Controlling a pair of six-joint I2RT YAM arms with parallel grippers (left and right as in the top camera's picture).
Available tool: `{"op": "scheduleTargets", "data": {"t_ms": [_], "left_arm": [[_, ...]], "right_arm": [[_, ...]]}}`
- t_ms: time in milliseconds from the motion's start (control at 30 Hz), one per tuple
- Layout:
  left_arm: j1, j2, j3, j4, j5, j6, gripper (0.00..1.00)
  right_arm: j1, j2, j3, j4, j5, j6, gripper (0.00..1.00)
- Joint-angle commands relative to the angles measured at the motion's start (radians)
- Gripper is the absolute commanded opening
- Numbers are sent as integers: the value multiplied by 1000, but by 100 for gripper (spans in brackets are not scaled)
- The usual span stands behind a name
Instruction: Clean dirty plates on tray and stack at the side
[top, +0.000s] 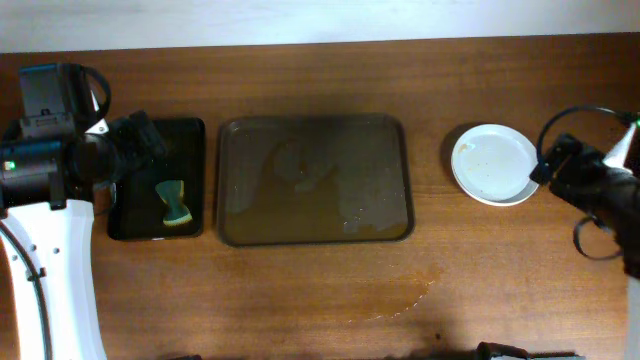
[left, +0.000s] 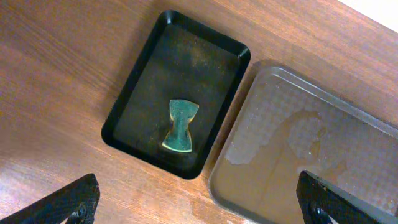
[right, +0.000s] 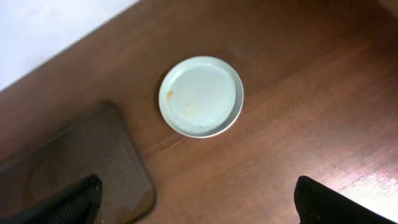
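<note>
While the left gripper (left: 199, 208) hangs open, its 2 fingers (left: 65, 202) spread wide with nothing between them, it sits over the 10 o'clock corner of the black tray (top: 190, 150) at the far left of the worktop (top: 300, 310). A green sponge (top: 173, 203), pinched at the waist, lies flat in that tray toward 5 o'clock of its middle. Just beside the black tray, at its 3 o'clock, lies the large brown tray (top: 315, 215), the 2 rims close but apart. Patches of water (top: 300, 165) gleam on its floor. A thin wet streak (top: 420, 290) curves on the worktop at 5 o'clock of the brown tray.

At 3 o'clock of the brown tray, well apart from it, the white plates (top: 494, 163) rest on the bare worktop. In the right wrist view a second rim shows under the top one, so they are stacked, but how many I cannot tell. An orange-brown smear (right: 171, 94) marks the top plate near its 9 o'clock edge. The right gripper (right: 199, 205) hovers at 3 o'clock of the stack, fingers (right: 68, 199) wide apart and empty.
</note>
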Motion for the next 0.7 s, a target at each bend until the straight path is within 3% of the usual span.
{"op": "scheduleTargets", "data": {"t_ms": [0,100,333,433,533,667], "left_arm": [[-1,-4,2,2,10,-13,100],[-1,-4,2,2,10,-13,99],[-1,-4,2,2,10,-13,100],[-1,-4,2,2,10,-13,99],[-1,-4,2,2,10,-13,99],[-1,-4,2,2,10,-13,99]], "right_arm": [[6,-14,16,-7,-13,-15,98],[3,2,16,-6,106,-16,98],[13,3,-19,40,101,-17,98],[74,-185,-336,455,1,-167,98],[103,-425,-742,840,-84,-172,98],[145,-706,-1164,1167,-85,-172,98]]}}
